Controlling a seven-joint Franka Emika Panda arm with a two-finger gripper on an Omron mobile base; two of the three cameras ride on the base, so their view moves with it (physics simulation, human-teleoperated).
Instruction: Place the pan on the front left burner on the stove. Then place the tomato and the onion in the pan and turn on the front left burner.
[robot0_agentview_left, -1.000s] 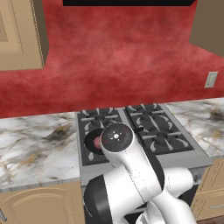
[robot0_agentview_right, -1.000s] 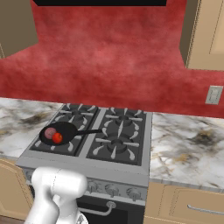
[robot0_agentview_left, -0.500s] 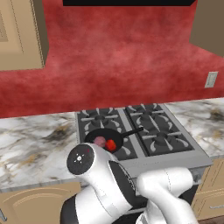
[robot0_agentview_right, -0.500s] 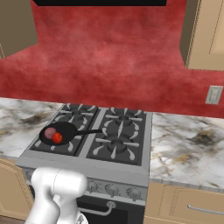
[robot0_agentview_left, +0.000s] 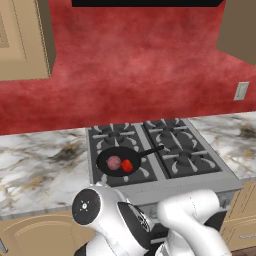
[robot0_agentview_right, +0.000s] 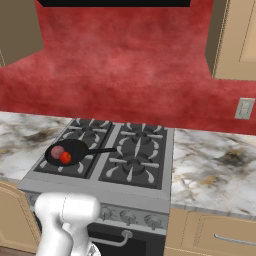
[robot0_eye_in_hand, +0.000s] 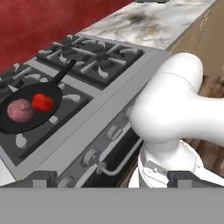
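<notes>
Hand view looks down on the grey steel four-burner stove (robot0_eye_in_hand: 114, 92), where the round black frying pan (robot0_eye_in_hand: 19, 119) sits on the front left burner (robot0_eye_in_hand: 52, 114). Inside it the bright red-orange tomato (robot0_eye_in_hand: 43, 102) lies just beside the dull pink-mauve onion (robot0_eye_in_hand: 20, 110). The two-finger tool (robot0_eye_in_hand: 112, 178) hangs wide open and empty near the grey knobs (robot0_eye_in_hand: 91, 155), well apart from the pan.

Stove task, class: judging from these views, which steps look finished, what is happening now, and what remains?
Done: the pan sits on the front left burner of the stove, with the onion and tomato inside it. In hand: nothing; the claw is open, low in front of the stove. Left: turning the burner's knob; no flame shows.
</notes>
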